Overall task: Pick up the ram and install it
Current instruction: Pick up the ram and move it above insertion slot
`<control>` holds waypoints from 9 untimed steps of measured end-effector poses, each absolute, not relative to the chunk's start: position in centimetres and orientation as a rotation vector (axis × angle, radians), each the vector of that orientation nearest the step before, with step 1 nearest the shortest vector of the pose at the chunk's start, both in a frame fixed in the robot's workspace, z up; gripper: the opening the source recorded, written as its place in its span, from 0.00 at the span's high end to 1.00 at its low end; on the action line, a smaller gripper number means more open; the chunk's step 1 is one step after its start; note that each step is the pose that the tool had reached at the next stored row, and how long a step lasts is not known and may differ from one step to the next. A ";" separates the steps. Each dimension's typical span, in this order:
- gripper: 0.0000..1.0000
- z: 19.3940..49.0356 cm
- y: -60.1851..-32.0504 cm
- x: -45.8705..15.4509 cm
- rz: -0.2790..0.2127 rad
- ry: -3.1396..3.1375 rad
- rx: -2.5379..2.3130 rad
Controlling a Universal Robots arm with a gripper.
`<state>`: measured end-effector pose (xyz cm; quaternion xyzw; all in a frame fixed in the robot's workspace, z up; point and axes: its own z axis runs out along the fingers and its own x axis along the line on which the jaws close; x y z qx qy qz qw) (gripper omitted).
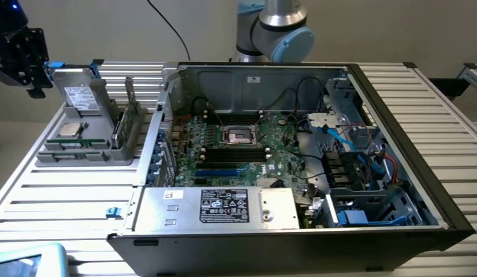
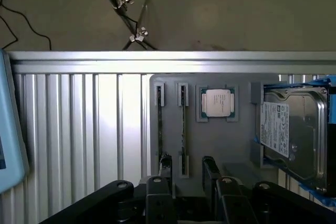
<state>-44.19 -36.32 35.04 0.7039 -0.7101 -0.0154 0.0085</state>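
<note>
Two green ram sticks stand on edge in the slots of a grey tray (image 2: 241, 145): one ram stick (image 2: 159, 124) and a second ram stick (image 2: 182, 121) beside it. In the exterior view they lie as thin green strips (image 1: 67, 144) near the tray's front. My gripper (image 2: 187, 169) hovers high above the tray, open, its black fingers (image 2: 165, 165) apart with nothing between them. Seen from outside, the gripper (image 1: 32, 81) hangs at the far upper left, above and left of the tray (image 1: 84, 157). The motherboard's black slots (image 1: 237, 153) sit inside the open case.
A silver processor chip (image 2: 217, 102) and an upright hard drive (image 2: 291, 129) share the tray. The open computer case (image 1: 300, 150) sits mid-table, with cables and drive cages at the exterior view's right. The table is slatted aluminium (image 1: 61, 196). A light-blue object (image 2: 8, 140) lies at the table's edge.
</note>
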 end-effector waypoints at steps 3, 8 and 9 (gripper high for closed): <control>0.63 34.8 -36.4 -44.2 -0.048 -2.219 2.199; 0.63 34.5 -36.5 -44.2 -0.048 -2.219 2.199; 0.63 34.4 -36.5 -44.2 -0.048 -2.219 2.199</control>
